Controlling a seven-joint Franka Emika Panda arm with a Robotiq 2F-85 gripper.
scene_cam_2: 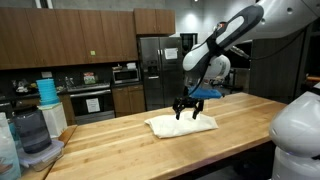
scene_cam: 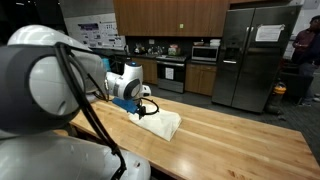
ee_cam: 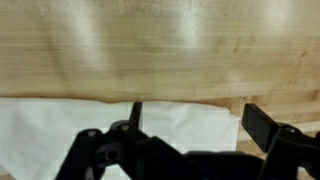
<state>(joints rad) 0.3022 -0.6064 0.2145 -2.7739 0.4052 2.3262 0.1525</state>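
1. The pincer (scene_cam_2: 187,109) hangs at the end of the arm above the worktop (scene_cam_2: 120,145), fingers pointing down.
2. Its jaws stand wide apart and nothing is between them. The wrist view shows the two dark fingers (ee_cam: 258,124) well separated, with only fabric and wood in the gap.
3. A white cloth (scene_cam_2: 181,125) lies loosely folded and flat on the wood directly beneath the pincer. In both exterior views the fingertips are over its upper surface; I cannot tell whether they touch it.
4. In the wrist view the cloth (ee_cam: 40,130) spreads under and to one side of the pincer (ee_cam: 197,125), and bare wooden planks (ee_cam: 160,50) lie beyond its edge.
5. In an exterior view the pincer (scene_cam: 146,107) sits over the end of the cloth (scene_cam: 163,125) nearer the arm's white wrist.
6. Well behind the pincer, across the room, stands a steel fridge (scene_cam_2: 152,68) beside dark wooden cabinets (scene_cam_2: 65,40).
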